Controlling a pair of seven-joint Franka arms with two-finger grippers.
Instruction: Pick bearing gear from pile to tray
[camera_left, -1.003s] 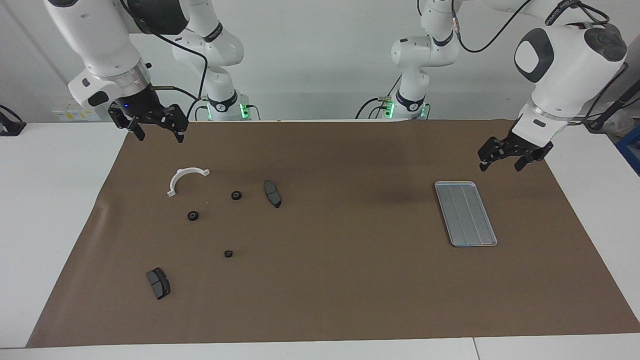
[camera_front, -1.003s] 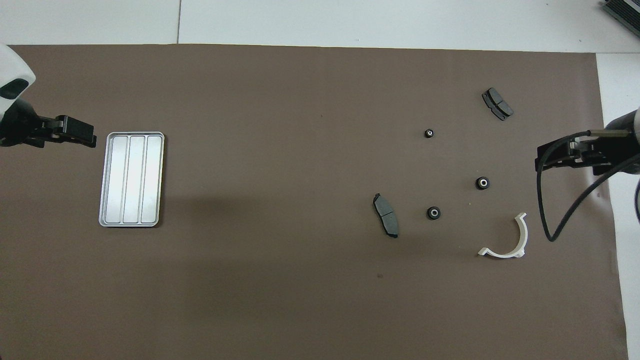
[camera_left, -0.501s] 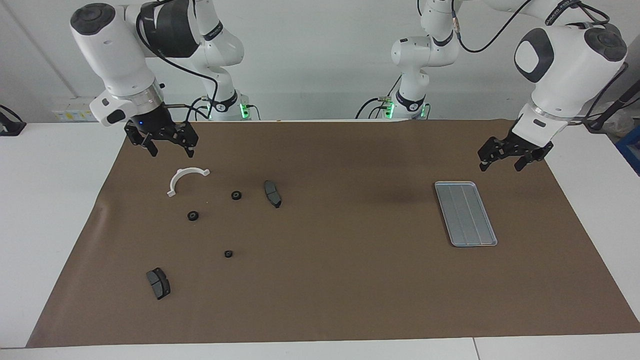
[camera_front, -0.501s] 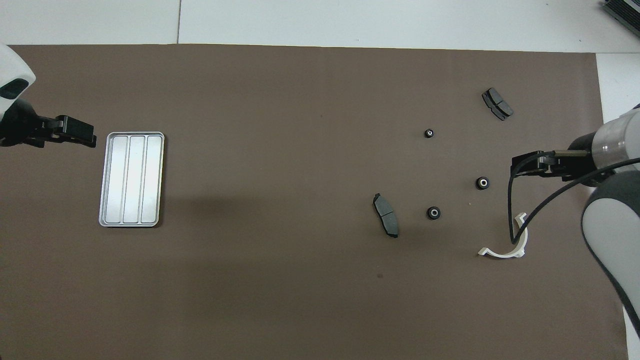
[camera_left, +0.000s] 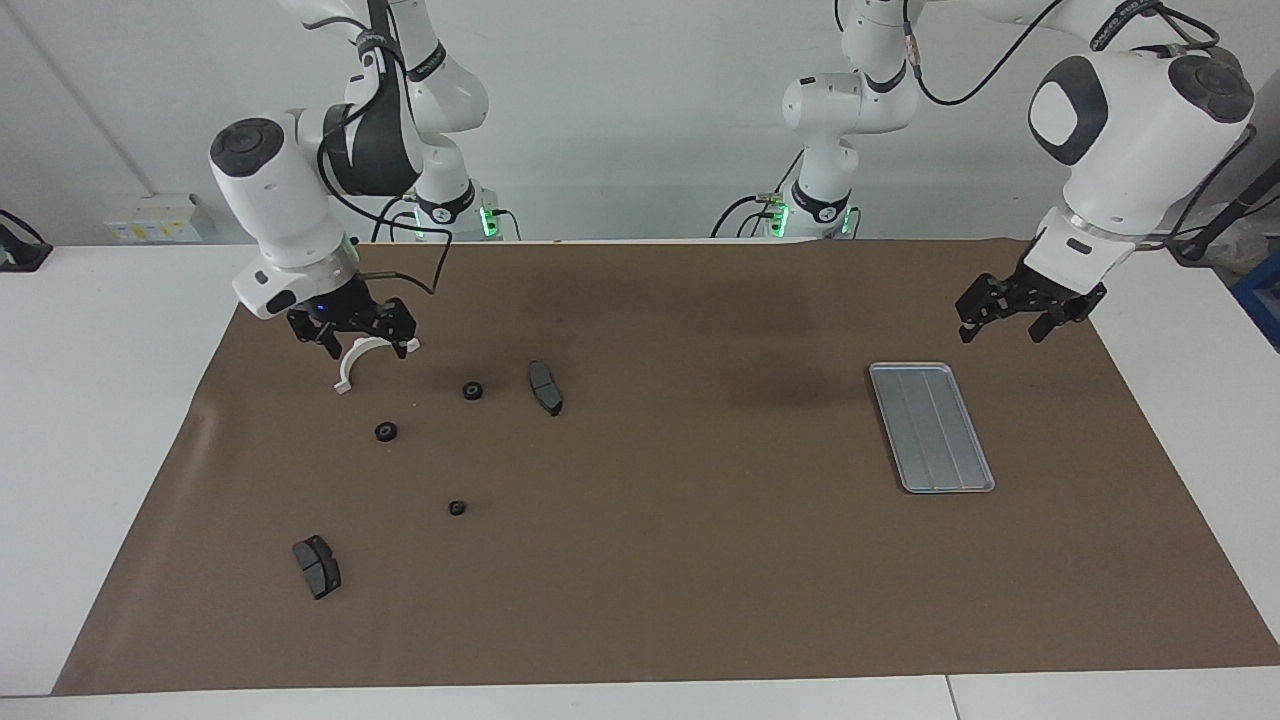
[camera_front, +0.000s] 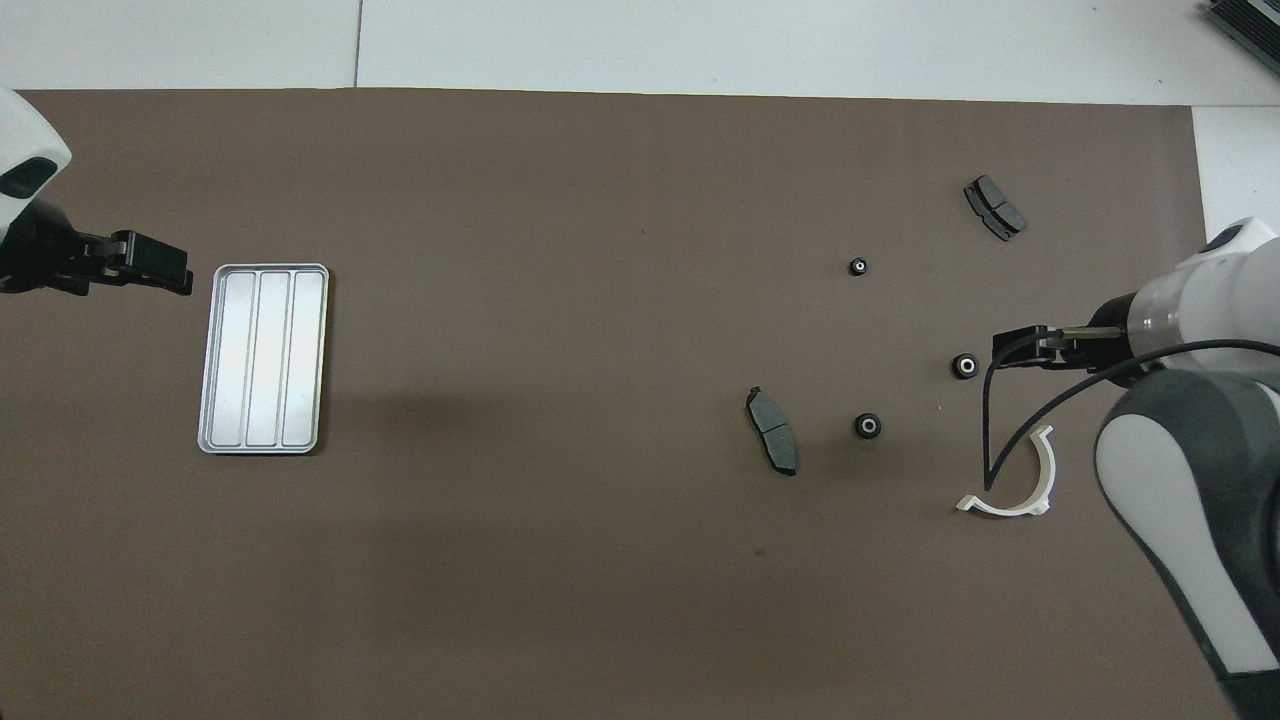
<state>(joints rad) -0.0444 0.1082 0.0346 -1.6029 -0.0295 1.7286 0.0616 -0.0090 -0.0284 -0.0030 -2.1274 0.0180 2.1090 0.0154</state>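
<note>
Right gripper (camera_left: 352, 339) has dropped from the mat's edge to near a black ring, still well above the mat, jaws spread, nothing held. Nearest small black round ring (camera_left: 386, 432) sits beside the bracket, untouched; ribbed silver tray (camera_left: 931, 427) well apart. Left gripper (camera_left: 1012, 312) waits near it, open, empty.

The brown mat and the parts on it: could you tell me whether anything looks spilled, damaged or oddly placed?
Nothing stands out. The tray lies flat and holds nothing; the white bracket, pads and black rings lie scattered but intact near the right gripper.
</note>
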